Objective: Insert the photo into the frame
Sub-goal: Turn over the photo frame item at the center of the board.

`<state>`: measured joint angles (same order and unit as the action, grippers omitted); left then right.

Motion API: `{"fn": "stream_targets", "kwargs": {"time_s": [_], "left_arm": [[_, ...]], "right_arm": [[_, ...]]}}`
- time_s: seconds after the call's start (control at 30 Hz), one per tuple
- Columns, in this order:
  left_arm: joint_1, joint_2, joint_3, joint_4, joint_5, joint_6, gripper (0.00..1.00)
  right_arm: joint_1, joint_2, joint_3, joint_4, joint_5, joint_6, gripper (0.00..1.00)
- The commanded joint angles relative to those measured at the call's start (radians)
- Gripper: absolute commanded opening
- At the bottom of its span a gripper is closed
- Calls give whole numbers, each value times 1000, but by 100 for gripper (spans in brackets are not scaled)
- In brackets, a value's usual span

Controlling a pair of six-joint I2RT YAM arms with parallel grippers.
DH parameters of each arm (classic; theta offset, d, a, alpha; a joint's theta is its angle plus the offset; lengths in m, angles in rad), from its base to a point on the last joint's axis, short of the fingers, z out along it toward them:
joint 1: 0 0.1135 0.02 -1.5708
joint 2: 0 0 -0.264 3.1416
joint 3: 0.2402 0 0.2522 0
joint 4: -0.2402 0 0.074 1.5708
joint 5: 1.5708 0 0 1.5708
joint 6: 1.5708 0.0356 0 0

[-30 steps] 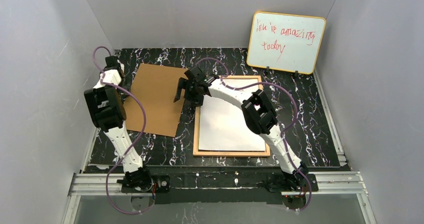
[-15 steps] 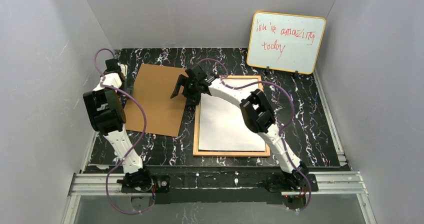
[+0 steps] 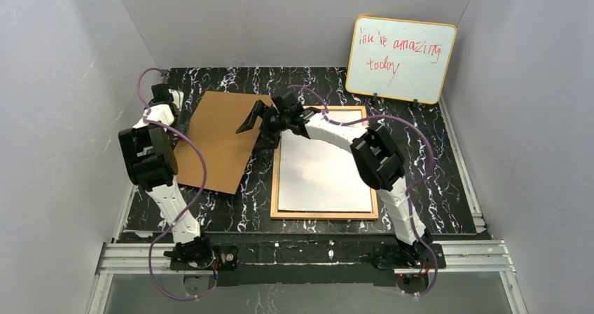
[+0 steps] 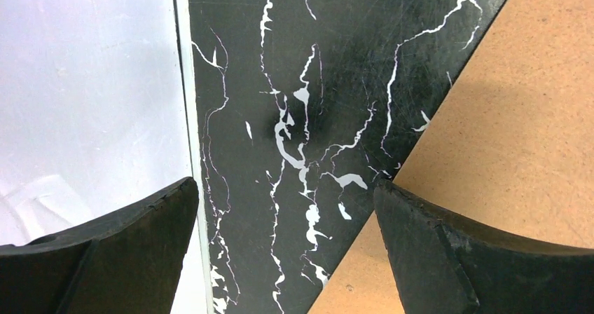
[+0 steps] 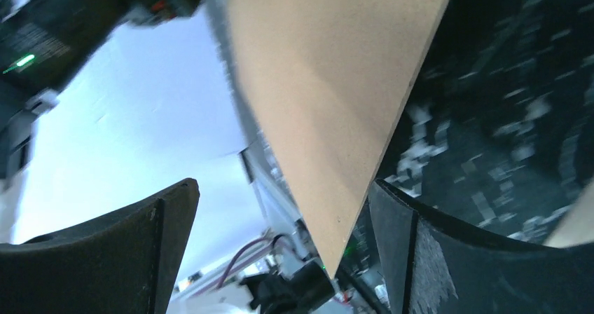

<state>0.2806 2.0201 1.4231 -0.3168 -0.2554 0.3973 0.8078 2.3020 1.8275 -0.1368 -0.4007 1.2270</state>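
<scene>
Overhead view: I see the black, white-veined marble-pattern bench point(image 3: 434, 174) with the large thin light-orange wooden rectangular picture frame point(image 3: 326, 216) lying flat on its right half, the far rail close to the foot of the orange-edged whiteboard with red handwriting point(image 3: 401, 59), which stands at the far right corner. The large rectangular photo point(image 3: 324, 170) lies inside the frame's rails with only its plain white side showing, and the right arm crosses over its far part. The brown fibreboard back panel point(image 3: 210, 146) is apart from the frame over the left half of the bench, tilted with its right side raised, skewed to the bench edges. Left wrist view: my left end effector point(image 4: 284, 195) stands open and empty near the far left corner, with bare bench between its fingers point(image 4: 126, 244), the panel's edge to one side and the pale grey side wall point(image 4: 84, 83) to the other. Right wrist view (blurred): my right end effector point(image 5: 280, 195) is spread wide at the panel's right edge, which shows between its fingers point(image 5: 420, 258); I cannot tell whether either finger touches it.
</scene>
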Motion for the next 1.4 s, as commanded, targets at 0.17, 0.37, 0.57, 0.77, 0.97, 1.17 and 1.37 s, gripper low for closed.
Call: {"fn": "stream_targets", "kwargs": {"time_s": [0.17,0.37,0.57,0.77,0.97,1.17,1.37], "left_arm": [[-96,50,-122,-259,186,8,97],[-96,33,-138,-285,217,28,97],[-96,22,-131,-309,240,36,97],[-96,16,-110,-327,255,36,97],[-97,-55,-30,-400,340,73,98],[-101,-257,56,-475,596,193,98],[-103,-604,-99,-476,905,529,98]], "right_arm": [[43,-230,-200,477,-122,137,98],[42,-214,-229,555,-146,158,96],[41,-234,-229,483,-113,97,90],[42,-307,-242,299,19,-16,68],[38,-325,-209,142,108,-68,18],[8,-289,-144,106,59,3,1],[-72,-276,-100,186,-57,155,1]]}}
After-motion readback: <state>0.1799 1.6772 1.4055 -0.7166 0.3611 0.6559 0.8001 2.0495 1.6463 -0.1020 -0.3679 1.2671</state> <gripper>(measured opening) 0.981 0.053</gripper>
